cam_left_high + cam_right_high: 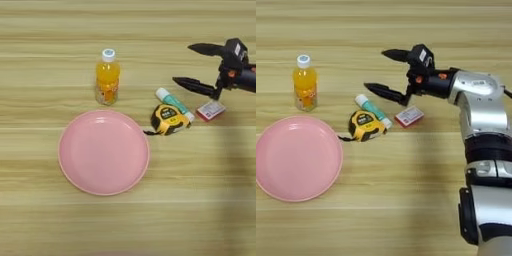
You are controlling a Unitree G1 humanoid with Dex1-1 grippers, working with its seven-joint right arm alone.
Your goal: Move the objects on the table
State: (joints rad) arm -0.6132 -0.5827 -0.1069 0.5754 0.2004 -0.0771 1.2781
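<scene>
Right eye view: the right gripper (376, 70) hangs over the table (406, 200), its silver forearm (476, 90) coming in from the right.
Jaws: spread wide and holding nothing; two slim black fingers (383, 92) taper to points aimed left.
Glue stick (372, 111): just beyond and below the nearer fingertip; a teal tube with white ends, lying at a slant, touching or nearly touching the tape measure.
Tape measure (366, 125): a little further on the near side of the jaws; chunky yellow-black casing, its black strap trailing left.
Packet (409, 116): beneath the gripper's body, behind the fingertips; flat, red and white, probably thin card or foil.
Bottle (107, 76): well apart to the left of the jaws; upright, clear plastic, orange juice, white cap.
Plate (331, 165): left of the jaws and nearer the robot; round, pink, smooth, glossy, with nothing on it.
Table surface: light wood grain with horizontal plank lines.
Progress: by my reading nothing is moved yet; all five objects rest on the wood and none is gripped. The whole job looks to be ahead, the glue stick being the likeliest first pick.
</scene>
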